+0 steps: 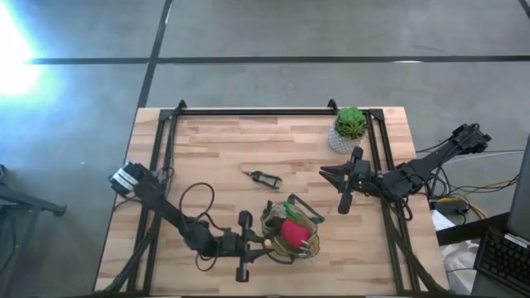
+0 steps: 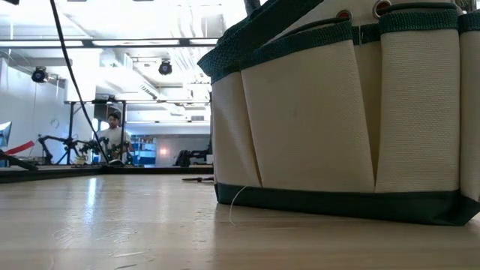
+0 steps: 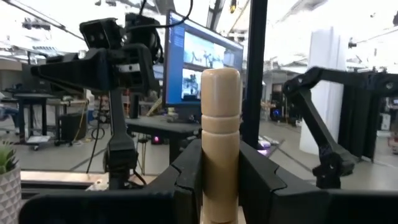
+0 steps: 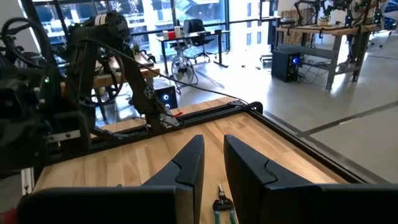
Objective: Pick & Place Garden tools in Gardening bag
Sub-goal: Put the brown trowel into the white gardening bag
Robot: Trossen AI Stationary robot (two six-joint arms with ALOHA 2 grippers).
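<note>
The khaki gardening bag (image 1: 290, 232) stands near the table's front and fills the right of the low view (image 2: 337, 112). It holds a red glove (image 1: 291, 232), a green spray bottle (image 1: 295, 210) and wooden handles. My left gripper (image 1: 263, 242) is at the bag's left rim, shut on a wooden tool handle (image 3: 221, 112). The dark-handled pruners (image 1: 263, 176) lie flat on the table behind the bag and also show in the right wrist view (image 4: 221, 208). My right gripper (image 1: 328, 174) hovers right of the pruners, pointing at them, open by a narrow gap (image 4: 214, 168) and empty. My left gripper pinches the light wooden handle between its two fingers, on its shaft (image 3: 221, 158) below the rounded free end. The fingers come level from the table's left, across the handle. The handle stands upright in the hold; its lower part is hidden by the fingers.
A green plant in a whitish pot (image 1: 349, 128) stands at the table's far right, just behind my right arm. A black frame rail (image 1: 265, 110) runs along the table's far and side edges. People and equipment show in the room beyond (image 2: 112, 135).
</note>
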